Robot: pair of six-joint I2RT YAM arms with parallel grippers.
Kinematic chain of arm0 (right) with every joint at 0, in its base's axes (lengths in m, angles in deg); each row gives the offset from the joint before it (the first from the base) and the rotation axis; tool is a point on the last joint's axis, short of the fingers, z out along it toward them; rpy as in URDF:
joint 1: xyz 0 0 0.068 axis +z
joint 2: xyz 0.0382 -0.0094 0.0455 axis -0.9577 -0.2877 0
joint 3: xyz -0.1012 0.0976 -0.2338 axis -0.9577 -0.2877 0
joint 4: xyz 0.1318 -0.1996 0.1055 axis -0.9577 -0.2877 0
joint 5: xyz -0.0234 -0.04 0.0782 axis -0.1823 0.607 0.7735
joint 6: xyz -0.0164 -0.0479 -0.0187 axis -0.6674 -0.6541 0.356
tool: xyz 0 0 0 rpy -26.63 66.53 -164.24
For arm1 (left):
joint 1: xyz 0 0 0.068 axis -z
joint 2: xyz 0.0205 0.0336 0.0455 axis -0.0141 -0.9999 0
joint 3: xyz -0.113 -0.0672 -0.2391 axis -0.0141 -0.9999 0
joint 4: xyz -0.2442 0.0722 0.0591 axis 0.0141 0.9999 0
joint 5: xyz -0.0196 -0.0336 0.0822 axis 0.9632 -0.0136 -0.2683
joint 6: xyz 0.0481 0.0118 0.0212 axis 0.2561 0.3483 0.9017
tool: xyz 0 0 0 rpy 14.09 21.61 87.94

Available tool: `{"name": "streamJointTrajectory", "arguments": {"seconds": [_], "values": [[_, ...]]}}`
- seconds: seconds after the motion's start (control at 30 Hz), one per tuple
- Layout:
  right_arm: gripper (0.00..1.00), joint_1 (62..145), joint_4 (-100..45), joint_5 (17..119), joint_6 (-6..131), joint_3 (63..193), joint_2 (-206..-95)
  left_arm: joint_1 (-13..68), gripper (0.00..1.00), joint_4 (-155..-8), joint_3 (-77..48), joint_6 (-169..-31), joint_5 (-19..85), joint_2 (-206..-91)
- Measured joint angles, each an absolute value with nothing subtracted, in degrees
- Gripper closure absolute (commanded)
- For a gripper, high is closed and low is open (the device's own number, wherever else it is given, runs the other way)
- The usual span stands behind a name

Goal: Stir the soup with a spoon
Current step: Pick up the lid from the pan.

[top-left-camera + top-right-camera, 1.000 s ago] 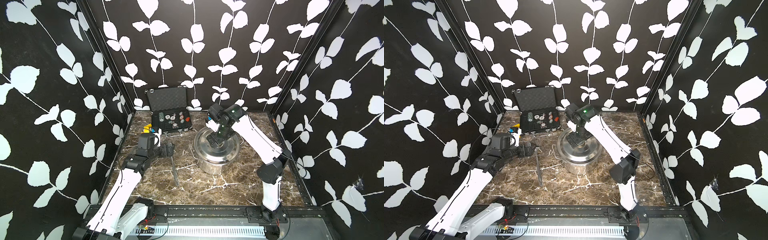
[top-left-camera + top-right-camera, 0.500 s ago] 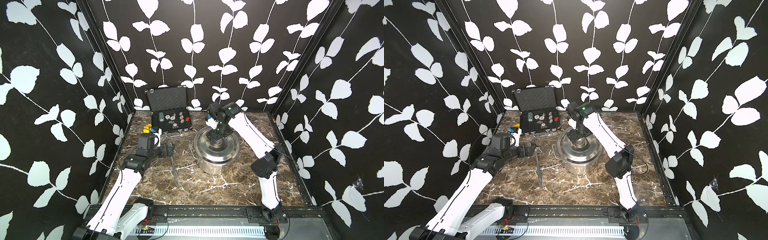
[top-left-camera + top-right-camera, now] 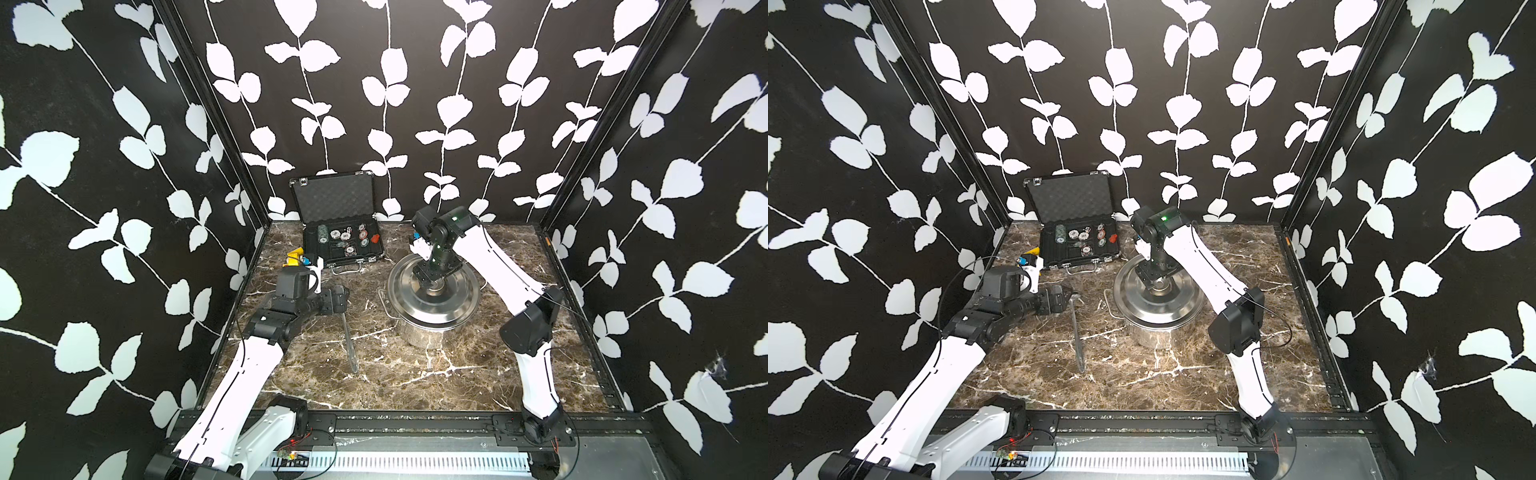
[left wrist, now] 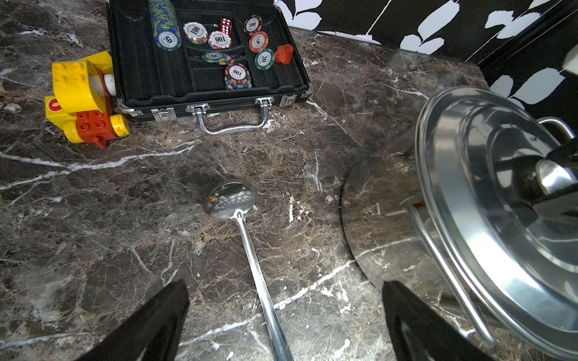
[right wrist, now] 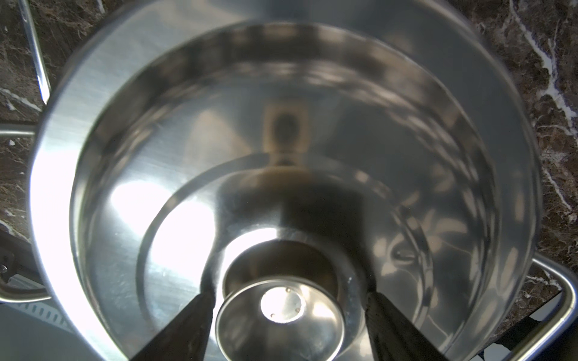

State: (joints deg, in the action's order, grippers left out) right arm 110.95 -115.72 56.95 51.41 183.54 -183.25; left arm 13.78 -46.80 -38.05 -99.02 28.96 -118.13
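The silver spoon (image 3: 351,345) (image 3: 1079,345) lies flat on the marble table, left of the pot, its round bowl (image 4: 230,198) toward the back. My left gripper (image 3: 337,300) (image 3: 1061,299) (image 4: 286,315) hovers low over the spoon's bowl end, open wide, with the handle (image 4: 266,300) running between its fingers untouched. The steel pot (image 3: 419,336) (image 3: 1150,336) is covered by its round lid (image 3: 455,299) (image 3: 1129,299) (image 5: 156,156), so its inside is hidden. My right gripper (image 3: 434,283) (image 3: 1158,286) (image 5: 281,328) straddles the lid's knob (image 5: 280,325), with a small gap still showing on one side.
An open black case (image 3: 340,245) (image 4: 203,81) with poker chips stands at the back. Yellow and red toy blocks (image 3: 296,254) (image 4: 81,93) lie to its left. The pot's wire handles (image 3: 384,303) (image 5: 563,300) stick out at its sides. Black frame rails edge the table.
The right gripper has come down around the lid's knob and its jaws have narrowed. The left arm and the spoon have not moved.
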Motion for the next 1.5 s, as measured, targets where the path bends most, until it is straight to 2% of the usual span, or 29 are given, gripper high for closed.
{"name": "streamJointTrajectory", "arguments": {"seconds": [0.17,0.3,0.37,0.8,1.23,1.5], "values": [[0.32,110.38,-114.43,57.58,51.45,181.73,-182.20,13.80,0.01,-46.80,-38.05,-99.02,28.96,-118.13],[0.47,110.30,-112.70,58.52,51.89,179.34,-180.80,13.78,0.01,-46.80,-38.05,-98.99,28.96,-118.13],[0.51,110.30,-112.15,58.66,52.33,178.84,-180.41,13.78,0.01,-46.78,-38.05,-98.99,28.96,-118.13],[0.59,111.15,-112.66,56.67,53.33,179.72,-180.34,13.78,0.01,-46.72,-38.05,-99.02,28.94,-118.13],[0.61,110.62,-116.33,54.96,53.57,189.70,-180.21,13.78,0.01,-46.26,-38.05,-99.02,27.15,-116.49],[0.61,104.90,-117.99,54.31,53.53,191.65,-174.36,13.78,0.01,-46.24,-38.05,-99.06,26.71,-116.25]]}}
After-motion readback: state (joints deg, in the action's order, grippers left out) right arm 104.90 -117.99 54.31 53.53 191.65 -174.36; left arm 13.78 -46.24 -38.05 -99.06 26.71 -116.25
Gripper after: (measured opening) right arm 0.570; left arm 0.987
